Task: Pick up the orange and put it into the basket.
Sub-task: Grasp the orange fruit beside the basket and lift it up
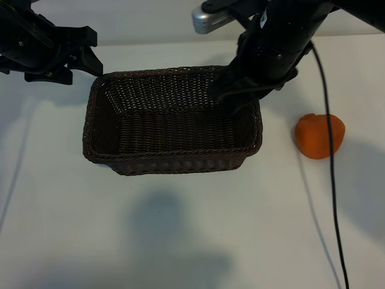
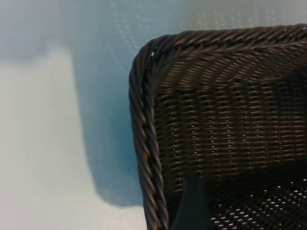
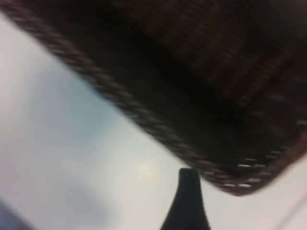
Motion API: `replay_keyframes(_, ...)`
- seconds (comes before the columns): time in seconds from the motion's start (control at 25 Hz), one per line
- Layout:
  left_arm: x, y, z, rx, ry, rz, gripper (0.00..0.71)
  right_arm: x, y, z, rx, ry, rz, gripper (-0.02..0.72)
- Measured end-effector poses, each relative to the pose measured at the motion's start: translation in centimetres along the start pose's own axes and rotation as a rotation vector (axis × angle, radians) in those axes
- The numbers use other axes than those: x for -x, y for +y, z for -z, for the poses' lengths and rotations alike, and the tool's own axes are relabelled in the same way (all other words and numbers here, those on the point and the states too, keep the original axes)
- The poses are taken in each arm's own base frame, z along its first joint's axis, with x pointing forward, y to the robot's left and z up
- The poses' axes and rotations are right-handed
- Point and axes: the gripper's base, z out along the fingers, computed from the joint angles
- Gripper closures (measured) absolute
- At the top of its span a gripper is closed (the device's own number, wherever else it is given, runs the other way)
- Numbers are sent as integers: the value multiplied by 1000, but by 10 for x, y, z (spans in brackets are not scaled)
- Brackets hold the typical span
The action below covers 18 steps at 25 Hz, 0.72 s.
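I saw the table bearing the basket, its long axis running left to right. The right gripper hung spread at its far right corner, over the rim. The left gripper, spread, hovered beside the far left corner.

Matte black arms, silver module, trailing black cable.
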Motion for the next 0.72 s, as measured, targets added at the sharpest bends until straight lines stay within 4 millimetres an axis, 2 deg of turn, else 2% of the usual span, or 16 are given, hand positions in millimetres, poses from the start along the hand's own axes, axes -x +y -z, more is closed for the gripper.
replay_keyframes(0.24,0,0,0,1,-5,0,114,0,-36,4,-157,-12,-70,141)
replay_keyframes(0.44,1,0,0,1,-10,0,116,-3,-72,7,-208,-24,-154,141)
replay_keyframes(0.6,1,0,0,2,-16,0,118,-6,-97,2,-229,-8,-219,141)
replay_keyframes(0.72,2,0,0,1,-19,1,118,-13,-108,-7,-234,18,-250,142)
